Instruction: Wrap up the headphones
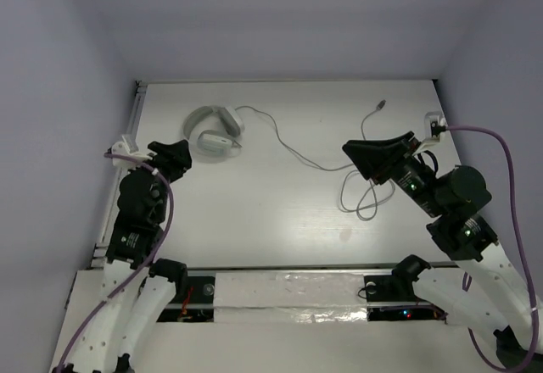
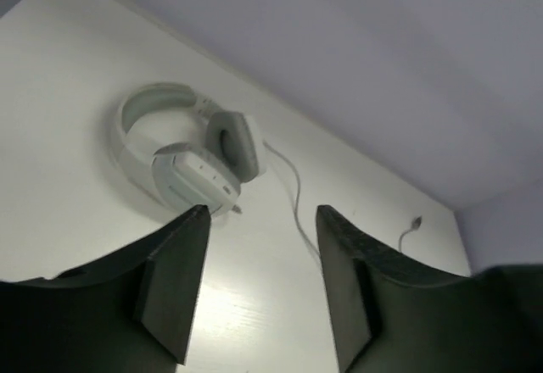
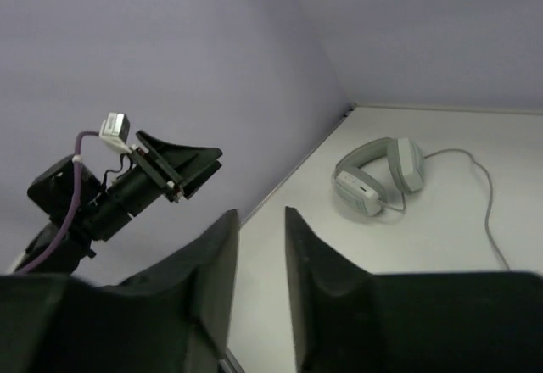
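Note:
The white headphones (image 1: 212,132) lie flat at the table's back left, earcups folded in. They also show in the left wrist view (image 2: 188,157) and the right wrist view (image 3: 376,178). Their thin grey cable (image 1: 293,151) runs right across the table into loose loops (image 1: 361,197), and its plug (image 1: 382,103) lies at the back right. My left gripper (image 1: 180,153) is open and empty, just near-left of the headphones (image 2: 263,212). My right gripper (image 1: 355,153) hovers over the cable loops, jaws a little apart and empty (image 3: 260,214).
A metal rail (image 1: 136,114) runs along the table's left edge. A white connector block (image 1: 436,124) with a purple robot cable (image 1: 501,148) sits on my right arm's wrist. A foil-covered strip (image 1: 288,290) lies between the arm bases. Purple walls close in on three sides.

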{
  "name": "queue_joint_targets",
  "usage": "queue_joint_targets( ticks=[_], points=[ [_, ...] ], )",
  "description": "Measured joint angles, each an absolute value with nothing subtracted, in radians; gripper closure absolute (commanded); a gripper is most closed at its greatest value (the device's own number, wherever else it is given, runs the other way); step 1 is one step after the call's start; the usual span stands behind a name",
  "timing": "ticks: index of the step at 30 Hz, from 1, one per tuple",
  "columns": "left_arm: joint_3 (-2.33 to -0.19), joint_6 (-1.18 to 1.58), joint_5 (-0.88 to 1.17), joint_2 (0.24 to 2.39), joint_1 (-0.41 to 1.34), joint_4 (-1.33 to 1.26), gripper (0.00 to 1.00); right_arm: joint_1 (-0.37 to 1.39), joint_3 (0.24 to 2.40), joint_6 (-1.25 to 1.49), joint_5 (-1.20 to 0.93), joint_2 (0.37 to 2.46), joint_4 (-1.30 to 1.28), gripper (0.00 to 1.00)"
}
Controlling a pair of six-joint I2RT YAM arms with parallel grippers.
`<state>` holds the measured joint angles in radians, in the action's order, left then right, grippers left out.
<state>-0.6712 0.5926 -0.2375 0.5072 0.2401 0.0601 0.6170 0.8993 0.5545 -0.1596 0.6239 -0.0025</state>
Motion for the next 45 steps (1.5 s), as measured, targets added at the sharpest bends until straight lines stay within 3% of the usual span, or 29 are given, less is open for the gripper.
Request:
queue_joint_targets(
  ticks=[1, 2, 5, 6, 7, 18, 21, 24, 30, 32, 34, 35, 38, 45],
  points=[
    [-0.677, 0.591, -0.241, 0.539, 0.24, 0.073, 0.61, 0.617, 0.899, 0.558, -0.165, 0.63, 0.0, 0.74],
    [-0.686, 0.59, -0.245, 0.574, 0.24, 0.086, 0.67, 0.617, 0.899, 0.558, -0.17, 0.636, 0.002, 0.86],
    [-0.732, 0.588, -0.265, 0.681, 0.24, 0.124, 0.87, 0.617, 0.899, 0.551, -0.184, 0.657, 0.0, 0.98],
    [-0.75, 0.586, -0.269, 0.713, 0.24, 0.132, 0.97, 0.617, 0.899, 0.547, -0.188, 0.664, -0.001, 1.0],
    [-0.765, 0.585, -0.271, 0.745, 0.24, 0.135, 1.0, 0.617, 0.899, 0.545, -0.192, 0.669, -0.001, 1.0],
    [-0.968, 0.485, -0.364, 0.863, 0.241, 0.173, 0.99, 0.617, 0.899, 0.543, -0.192, 0.709, -0.015, 1.0],
    [-1.121, 0.403, -0.379, 0.997, 0.238, 0.167, 0.86, 0.617, 0.891, 0.551, -0.196, 0.73, 0.003, 1.0],
    [-1.241, 0.327, -0.359, 1.16, 0.21, 0.157, 0.82, 0.617, 0.878, 0.557, -0.199, 0.755, 0.008, 1.0],
    [-1.367, 0.25, -0.268, 1.552, 0.083, 0.147, 0.88, 0.617, 0.873, 0.557, -0.204, 0.76, 0.008, 1.0],
    [-1.375, 0.231, -0.257, 1.664, 0.052, 0.151, 0.81, 0.617, 0.87, 0.554, -0.208, 0.751, 0.008, 1.0],
    [-1.388, 0.21, -0.247, 1.753, 0.03, 0.156, 0.66, 0.617, 0.867, 0.553, -0.215, 0.744, 0.007, 1.0],
    [-1.4, 0.199, -0.242, 1.791, 0.022, 0.157, 0.64, 0.617, 0.867, 0.553, -0.217, 0.744, 0.007, 0.89],
    [-1.465, 0.168, -0.235, 1.882, 0.01, 0.165, 0.61, 0.617, 0.861, 0.55, -0.23, 0.747, 0.009, 0.76],
    [-1.559, 0.119, -0.224, 2.008, 0.01, 0.133, 0.63, 0.617, 0.847, 0.542, -0.244, 0.767, 0.007, 0.74]
  ],
)
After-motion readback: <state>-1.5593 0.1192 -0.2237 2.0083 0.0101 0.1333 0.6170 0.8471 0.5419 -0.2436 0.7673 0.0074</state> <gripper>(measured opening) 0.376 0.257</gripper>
